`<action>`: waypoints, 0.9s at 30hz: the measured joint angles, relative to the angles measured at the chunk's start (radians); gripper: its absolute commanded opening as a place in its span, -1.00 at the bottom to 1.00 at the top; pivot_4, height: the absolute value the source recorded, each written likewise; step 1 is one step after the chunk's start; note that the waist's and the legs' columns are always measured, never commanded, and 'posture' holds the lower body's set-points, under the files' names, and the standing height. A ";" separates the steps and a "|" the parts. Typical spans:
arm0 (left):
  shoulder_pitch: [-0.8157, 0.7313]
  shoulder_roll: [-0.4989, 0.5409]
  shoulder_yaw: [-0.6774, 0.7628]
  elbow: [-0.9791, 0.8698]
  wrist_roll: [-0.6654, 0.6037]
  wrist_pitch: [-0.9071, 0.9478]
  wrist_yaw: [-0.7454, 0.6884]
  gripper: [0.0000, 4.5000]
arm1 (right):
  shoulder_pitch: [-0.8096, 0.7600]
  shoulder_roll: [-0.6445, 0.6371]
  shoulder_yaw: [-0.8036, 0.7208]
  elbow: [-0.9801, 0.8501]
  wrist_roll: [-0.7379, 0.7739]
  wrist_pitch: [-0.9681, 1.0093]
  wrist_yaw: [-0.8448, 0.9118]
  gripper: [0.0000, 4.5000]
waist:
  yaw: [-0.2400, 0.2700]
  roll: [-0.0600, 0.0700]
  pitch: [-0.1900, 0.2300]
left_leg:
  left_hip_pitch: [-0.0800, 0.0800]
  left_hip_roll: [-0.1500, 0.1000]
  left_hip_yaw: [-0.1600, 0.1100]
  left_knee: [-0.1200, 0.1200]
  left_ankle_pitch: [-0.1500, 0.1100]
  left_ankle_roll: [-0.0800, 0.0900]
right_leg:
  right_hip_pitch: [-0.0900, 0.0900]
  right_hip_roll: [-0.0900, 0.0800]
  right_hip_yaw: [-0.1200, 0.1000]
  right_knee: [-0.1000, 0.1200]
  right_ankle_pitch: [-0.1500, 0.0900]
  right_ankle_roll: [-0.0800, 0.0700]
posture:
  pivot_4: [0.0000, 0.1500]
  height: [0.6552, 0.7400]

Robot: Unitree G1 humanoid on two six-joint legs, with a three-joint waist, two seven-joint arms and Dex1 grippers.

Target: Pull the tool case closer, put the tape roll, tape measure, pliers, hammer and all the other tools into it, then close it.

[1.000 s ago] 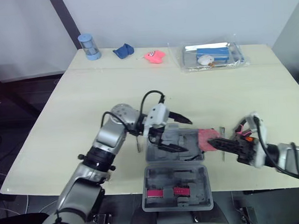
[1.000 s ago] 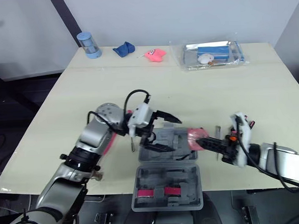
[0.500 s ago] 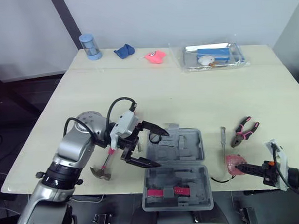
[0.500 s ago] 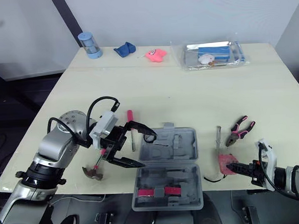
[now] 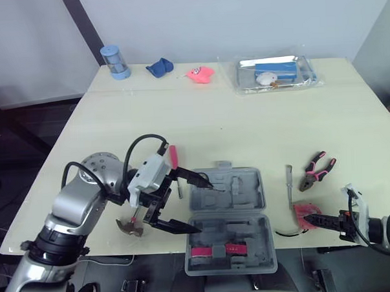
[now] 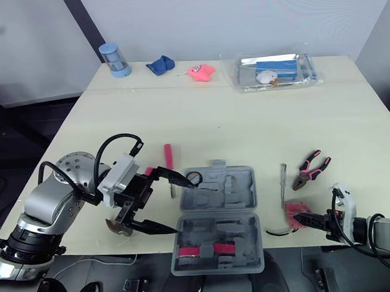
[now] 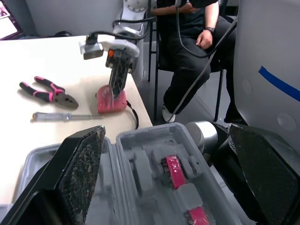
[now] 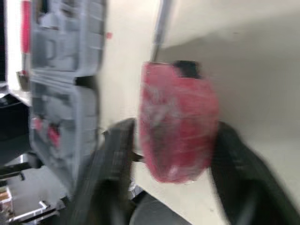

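Left jaws gape empty at moulded grey tool case [image 5: 230, 190]; right jaws open around red tape measure [image 5: 305, 213].

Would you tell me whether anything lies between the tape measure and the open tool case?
Only a thin black cord does. The tape measure lies near the table's front edge, right of the open tool case; only bare table and a thin black cord lie between. The screwdriver lies farther back, off that path.
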 measured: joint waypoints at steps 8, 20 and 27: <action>0.033 -0.003 0.037 0.000 -0.006 -0.028 0.006 1.00 | 0.098 -0.042 -0.099 -0.032 -0.095 -0.074 0.109 0.94 | 0.004 0.000 0.000 | 0.000 0.000 0.000 0.000 0.000 0.000 | 0.000 0.000 0.000 0.000 0.000 0.000 | 1.00 1.00; 0.161 0.054 0.161 -0.008 -0.040 -0.105 -0.014 1.00 | 0.099 -0.066 0.010 0.112 -0.619 -1.048 0.587 0.94 | -0.002 0.001 0.001 | 0.001 0.000 0.002 0.000 0.000 0.000 | 0.000 0.000 0.001 -0.001 0.000 0.000 | 1.00 1.00; 0.210 0.078 0.174 -0.046 -0.058 -0.153 -0.019 1.00 | -0.132 -0.040 0.148 0.340 -0.768 -1.390 0.738 0.94 | -0.002 0.002 0.002 | 0.002 0.001 0.002 0.000 0.000 0.000 | 0.000 0.000 0.001 -0.001 0.000 0.000 | 1.00 1.00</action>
